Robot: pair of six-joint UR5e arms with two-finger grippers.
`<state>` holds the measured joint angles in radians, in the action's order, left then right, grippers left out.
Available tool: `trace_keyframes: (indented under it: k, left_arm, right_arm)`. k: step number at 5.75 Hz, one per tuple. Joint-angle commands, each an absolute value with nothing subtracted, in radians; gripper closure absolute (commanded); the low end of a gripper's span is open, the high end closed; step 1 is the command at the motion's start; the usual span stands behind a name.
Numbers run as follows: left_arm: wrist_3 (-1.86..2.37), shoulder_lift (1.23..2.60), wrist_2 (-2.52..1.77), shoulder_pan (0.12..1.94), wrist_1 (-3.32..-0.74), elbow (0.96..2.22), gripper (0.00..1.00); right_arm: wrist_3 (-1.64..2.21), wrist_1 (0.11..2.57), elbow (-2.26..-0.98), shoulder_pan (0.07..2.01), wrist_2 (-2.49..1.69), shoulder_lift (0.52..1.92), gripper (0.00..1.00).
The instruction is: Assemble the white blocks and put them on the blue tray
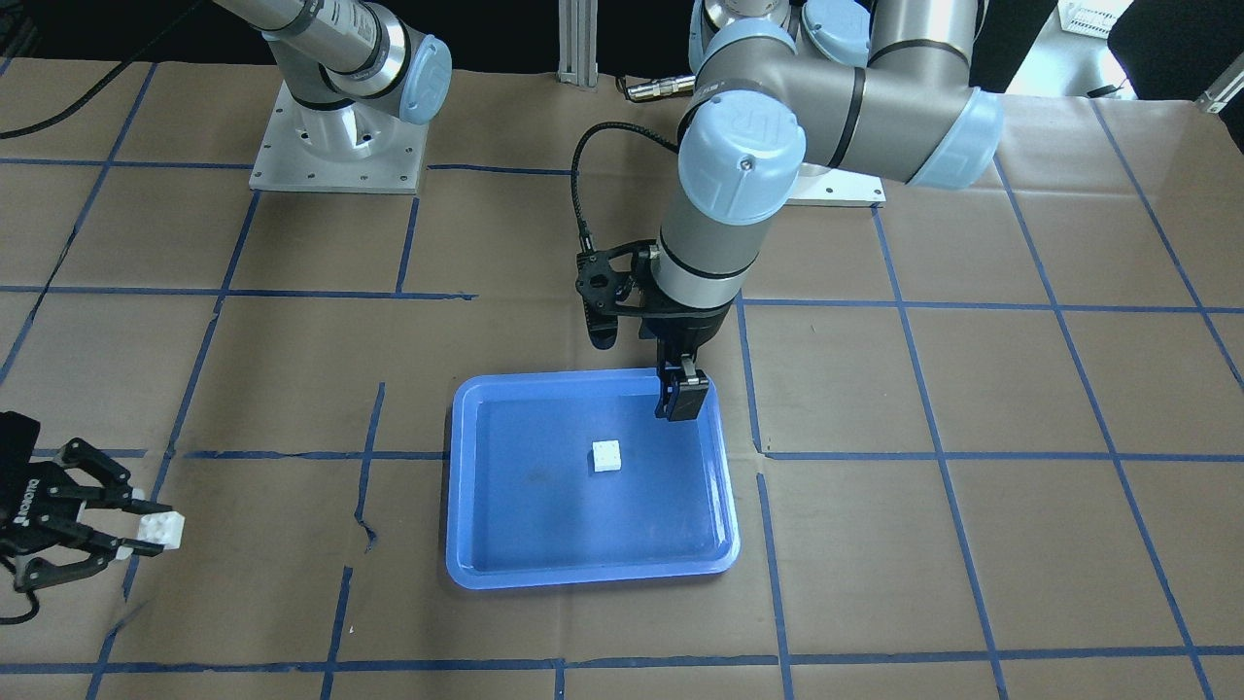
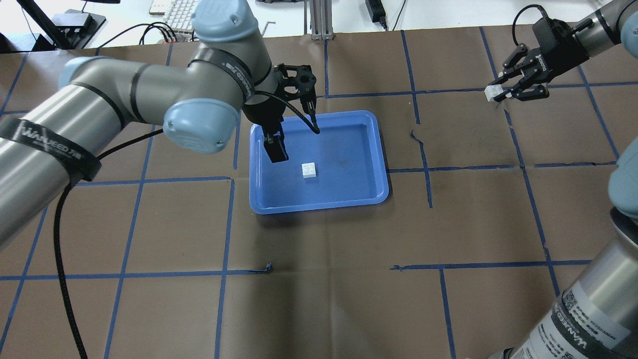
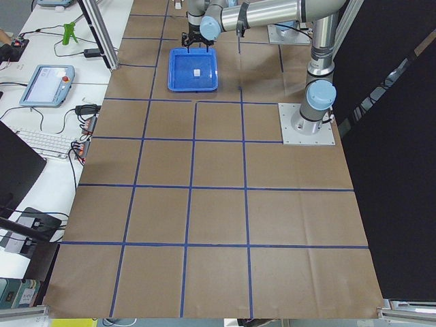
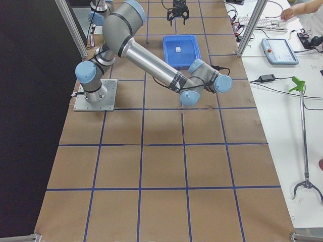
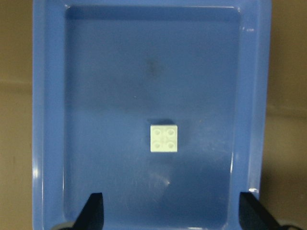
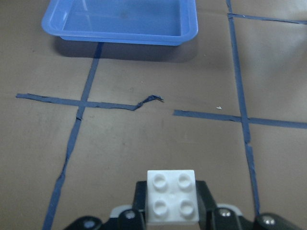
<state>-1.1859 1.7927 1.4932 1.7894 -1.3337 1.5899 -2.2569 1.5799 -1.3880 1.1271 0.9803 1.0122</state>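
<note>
Currently one white block is gripped off to the robot's right, and the other lies in the blue tray.
Nearest in the right wrist view, the held white block [image 6: 171, 196] sits studs-up, pinched between the narrow-set fingers of the right gripper [image 2: 501, 91], over the brown paper table cover [image 2: 319, 299] with its blue tape lines [image 6: 86, 103] and well apart from the blue tray [image 2: 319, 204]. Farther on in that view stands the tray. The loose white block [image 5: 163, 138] lies studs-up on the tray floor near the middle, touching no wall. The left gripper [image 2: 275, 149] hangs over the tray near its rim on the robot's left. Its fingers [image 5: 96, 211] are spread wide with nothing between them, and they stand clear of the loose block.
</note>
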Motion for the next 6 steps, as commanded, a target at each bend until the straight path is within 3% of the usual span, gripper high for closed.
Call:
trace_keyframes:
  k: [1, 3, 6]
  left_arm:
    - [-1.139, 1.654, 1.502, 1.725, -1.628, 1.510, 0.01]
    - [-0.966, 1.626, 1.615, 1.617, -1.660, 1.520, 0.01]
    - [-0.335, 1.583, 1.612, 1.611, -1.600, 1.529, 0.01]
  right_arm:
    - [-2.174, 1.674, -1.585, 1.190, 0.956, 1.145, 0.64]
    - [-2.012, 1.831, -1.702, 1.306, 0.954, 1.201, 0.64]
    - [-1.686, 2.235, -1.874, 1.501, 0.902, 1.197, 0.64]
